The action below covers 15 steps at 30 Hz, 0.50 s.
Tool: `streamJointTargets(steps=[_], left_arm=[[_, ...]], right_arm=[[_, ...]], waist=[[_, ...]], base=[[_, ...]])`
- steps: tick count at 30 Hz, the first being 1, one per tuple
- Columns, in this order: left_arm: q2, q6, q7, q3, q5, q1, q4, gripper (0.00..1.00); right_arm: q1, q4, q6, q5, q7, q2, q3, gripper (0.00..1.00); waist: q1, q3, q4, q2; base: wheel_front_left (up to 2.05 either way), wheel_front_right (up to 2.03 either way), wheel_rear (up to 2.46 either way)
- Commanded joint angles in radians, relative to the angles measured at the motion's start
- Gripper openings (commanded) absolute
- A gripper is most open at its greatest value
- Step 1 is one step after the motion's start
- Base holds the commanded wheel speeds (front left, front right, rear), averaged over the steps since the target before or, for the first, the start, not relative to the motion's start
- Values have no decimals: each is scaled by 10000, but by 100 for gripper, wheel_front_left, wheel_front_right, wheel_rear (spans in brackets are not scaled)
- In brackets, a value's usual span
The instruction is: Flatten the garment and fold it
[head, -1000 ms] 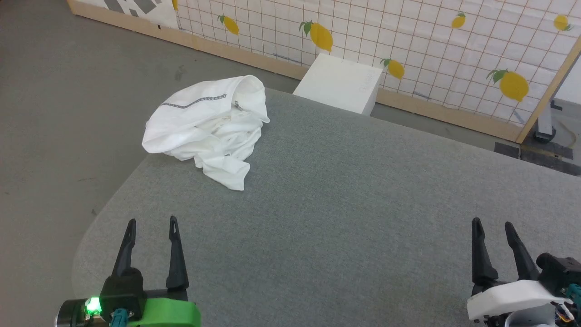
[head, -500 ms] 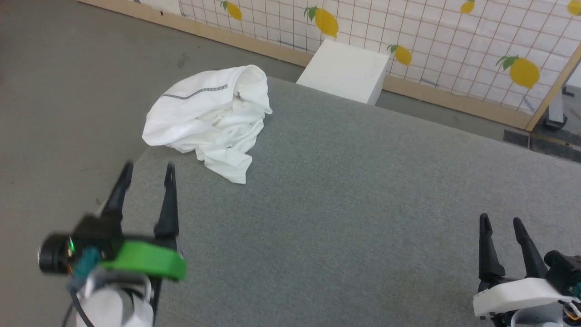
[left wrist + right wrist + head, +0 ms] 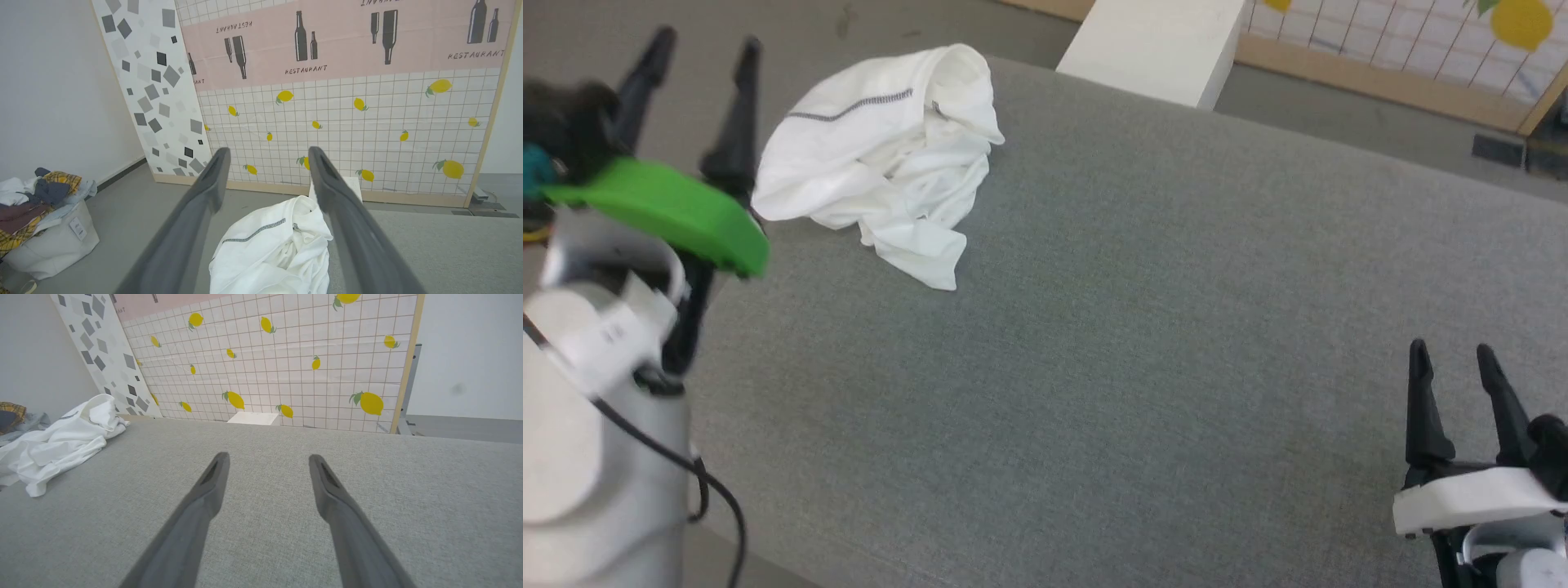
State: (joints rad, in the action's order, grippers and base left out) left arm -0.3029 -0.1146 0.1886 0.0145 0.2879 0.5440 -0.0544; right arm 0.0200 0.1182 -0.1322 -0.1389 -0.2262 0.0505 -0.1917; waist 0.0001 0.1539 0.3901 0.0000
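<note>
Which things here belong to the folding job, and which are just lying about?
Belongs to the job: crumpled white T-shirt, left hand, right hand.
Just lying about: white box, bag of clothes, lemon-print panel.

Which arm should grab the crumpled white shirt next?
Probably left: the left gripper hovers open beside the shirt, while the right gripper sits far across the table.

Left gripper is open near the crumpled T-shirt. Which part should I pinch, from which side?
Probably the loose tail of the T-shirt that trails out of the heap onto the grey table, nearest the robot. It lies thin and apart from the bunched folds, so the left gripper could come down from the near side and pinch it without catching several layers.
</note>
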Motion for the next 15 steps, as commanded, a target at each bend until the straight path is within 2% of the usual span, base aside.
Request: streamJointTargets(steps=[1, 6, 15], left_arm=[[-54, -43, 254, -75, 292, 443, 242, 100], [-188, -45, 1397, -378, 1122, 1625, 1241, 100], [-852, 207, 3467, -390, 1365, 3233, 2740, 100]], right_arm=[[166, -220, 15, 90, 83, -3, 0, 100], [180, -1020, 15, 256, 442, -3, 78, 100], [304, -2250, 15, 480, 992, -3, 164, 100]], waist=[[-1, 511, -263, 0], [-1, 1000, -538, 0], [-1, 2009, -1117, 0]], base=[[0, 0, 0], [0, 0, 0], [0, 0, 0]])
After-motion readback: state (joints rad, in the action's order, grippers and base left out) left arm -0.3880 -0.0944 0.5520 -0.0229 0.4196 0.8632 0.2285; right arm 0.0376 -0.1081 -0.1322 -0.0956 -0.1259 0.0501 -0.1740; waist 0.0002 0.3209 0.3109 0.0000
